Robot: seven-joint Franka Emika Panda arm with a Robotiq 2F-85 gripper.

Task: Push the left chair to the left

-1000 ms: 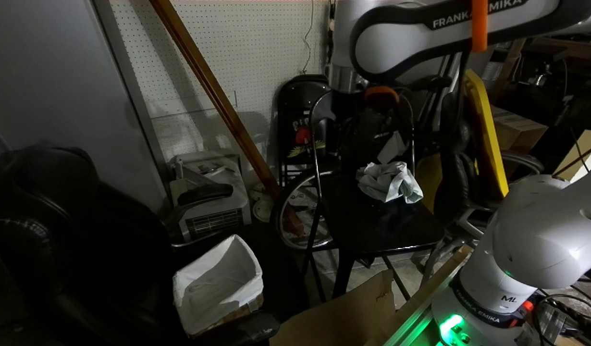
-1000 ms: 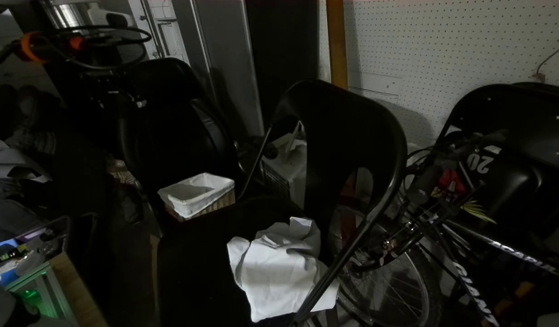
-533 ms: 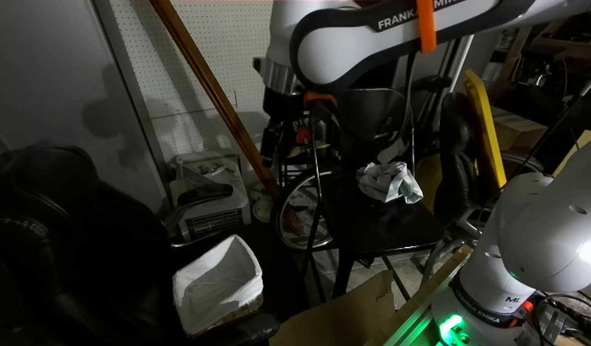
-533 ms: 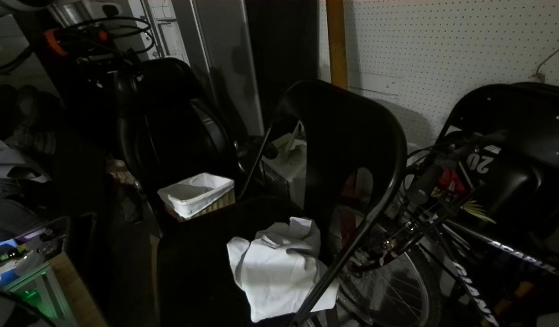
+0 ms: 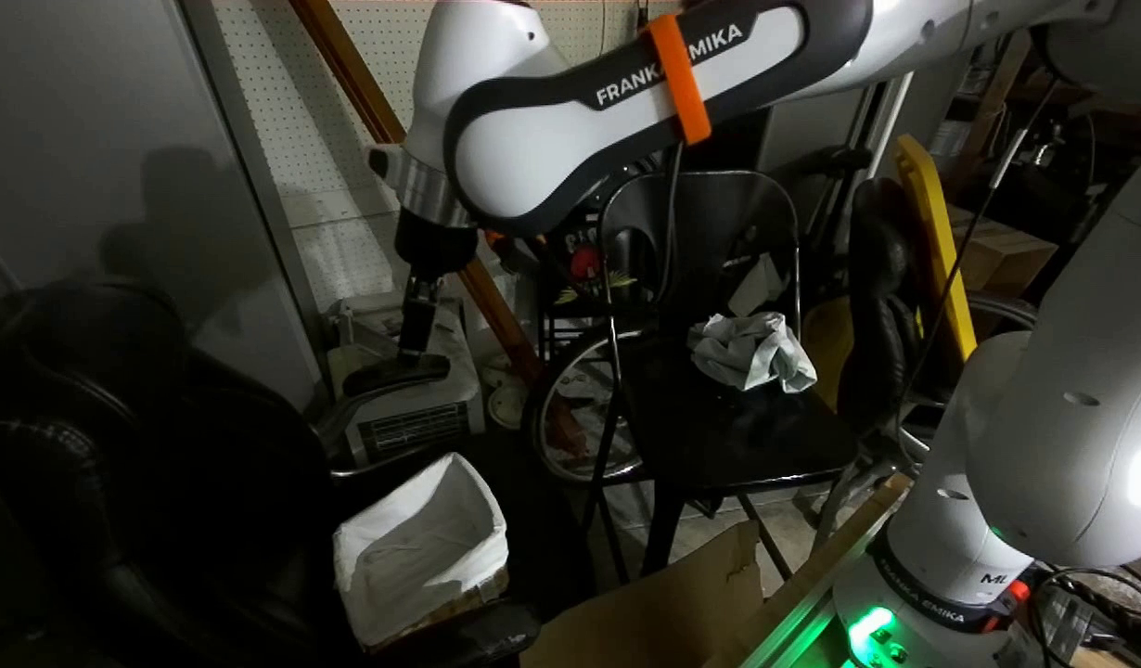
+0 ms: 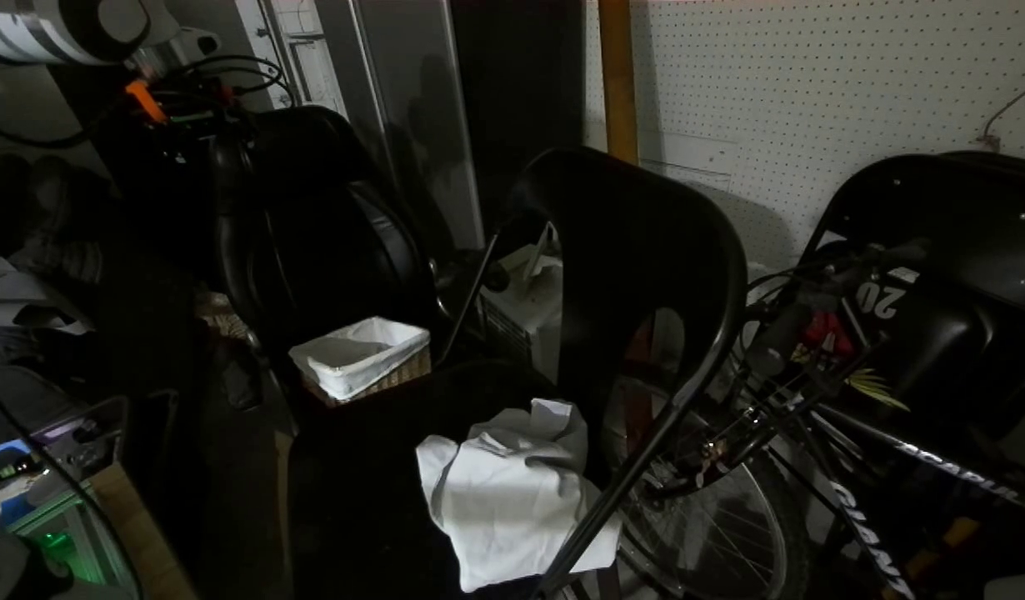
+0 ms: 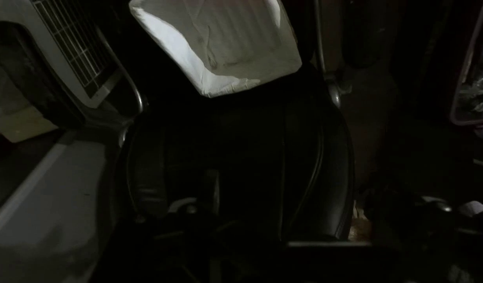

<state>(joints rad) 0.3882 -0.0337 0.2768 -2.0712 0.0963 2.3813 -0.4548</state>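
The left chair, a bulky black padded office chair [image 5: 153, 464], fills the lower left in an exterior view. Its backrest [image 6: 312, 242] stands upright in an exterior view, and the dark backrest [image 7: 241, 149] fills the middle of the wrist view. My gripper [image 5: 417, 343] points down and overlaps the far armrest [image 5: 399, 373] in an exterior view; contact cannot be told. In an exterior view the gripper mount [image 6: 187, 125] is beside the headrest, its fingers lost in the dark. In the wrist view the jaws [image 7: 300, 196] look apart, with nothing seen between them; the picture is very dark.
A white-lined wicker basket [image 5: 422, 557] rests on the chair's seat. A thin metal-framed chair [image 5: 737, 436] holds a white cloth [image 5: 756, 351]. A grey cabinet [image 5: 116, 186], a heater [image 5: 413, 427], a leaning wooden beam [image 5: 478, 288] and a bicycle [image 6: 729, 500] stand around.
In an exterior view, my arm has swung left and come lower, bringing the gripper from over the metal chair to the office chair's armrest. The chairs, basket and cloth have not moved.
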